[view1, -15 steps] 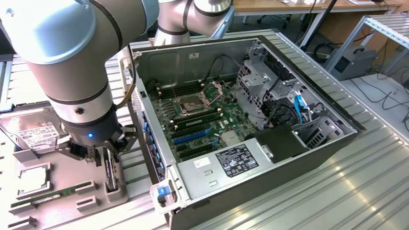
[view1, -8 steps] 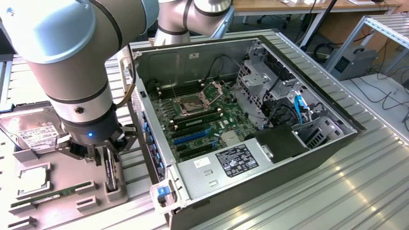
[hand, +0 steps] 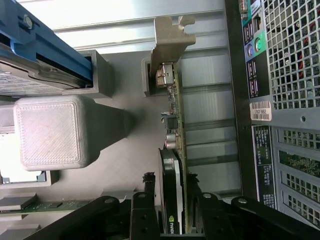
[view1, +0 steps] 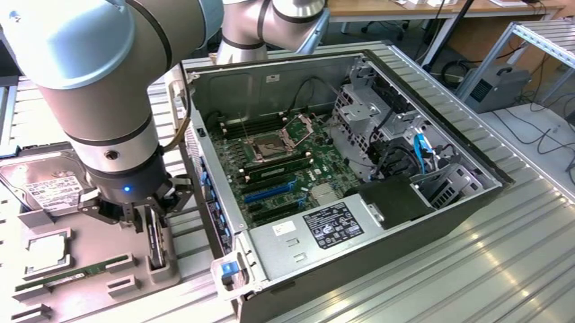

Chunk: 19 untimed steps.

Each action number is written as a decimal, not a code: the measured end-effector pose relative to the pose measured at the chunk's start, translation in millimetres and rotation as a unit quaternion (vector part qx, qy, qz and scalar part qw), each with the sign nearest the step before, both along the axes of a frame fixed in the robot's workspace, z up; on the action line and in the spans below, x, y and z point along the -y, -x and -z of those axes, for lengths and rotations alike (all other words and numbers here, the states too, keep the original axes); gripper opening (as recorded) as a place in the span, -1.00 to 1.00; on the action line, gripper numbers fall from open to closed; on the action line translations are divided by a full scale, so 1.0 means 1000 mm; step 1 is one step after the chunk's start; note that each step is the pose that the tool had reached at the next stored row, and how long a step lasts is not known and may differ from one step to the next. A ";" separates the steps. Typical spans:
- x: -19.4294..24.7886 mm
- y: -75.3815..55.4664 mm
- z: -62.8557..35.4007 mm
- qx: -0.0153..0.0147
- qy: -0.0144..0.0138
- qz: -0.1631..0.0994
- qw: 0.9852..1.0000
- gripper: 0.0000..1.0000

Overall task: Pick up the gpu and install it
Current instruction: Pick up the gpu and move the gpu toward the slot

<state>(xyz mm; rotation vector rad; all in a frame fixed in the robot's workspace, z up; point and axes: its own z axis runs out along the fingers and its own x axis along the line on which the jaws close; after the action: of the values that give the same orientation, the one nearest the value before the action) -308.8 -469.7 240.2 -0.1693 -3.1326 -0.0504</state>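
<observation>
Gray tray [view1: 94, 242] beside PC case [view1: 431, 222]: gpu [hand: 176, 125] on edge, pincer [hand: 172, 182] astride it, cannot tell if clenched.

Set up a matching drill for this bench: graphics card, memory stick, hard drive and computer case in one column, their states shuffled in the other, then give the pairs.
Column one
1. graphics card
2. memory stick
3. hard drive
4. computer case

Column two
A. open, motherboard showing
B. thin green strip standing upright in the grey tray
C. standing on its edge in the tray
D. silver box, white label facing up

Pairs: 1-C, 2-B, 3-D, 4-A
</observation>
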 end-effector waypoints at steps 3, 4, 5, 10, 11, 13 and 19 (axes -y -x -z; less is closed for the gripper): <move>0.0000 0.000 0.0000 0.000 0.000 0.000 1.000 -0.46; 0.0000 0.000 0.0000 0.000 0.000 0.000 1.000 -0.46; 0.0000 0.000 0.0000 0.000 0.000 0.000 1.000 -0.46; 0.0000 0.000 0.0000 0.000 0.000 -0.030 1.000 -0.46; 0.0000 0.000 -0.0002 0.000 -0.002 -0.030 1.000 -0.46; 0.0000 0.000 -0.0024 0.000 -0.004 -0.030 1.000 -0.46; 0.0000 0.000 -0.0144 0.000 -0.009 -0.030 1.000 -0.46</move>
<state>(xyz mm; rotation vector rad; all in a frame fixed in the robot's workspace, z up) -308.3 -469.7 254.6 -0.0749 -3.1342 -0.0797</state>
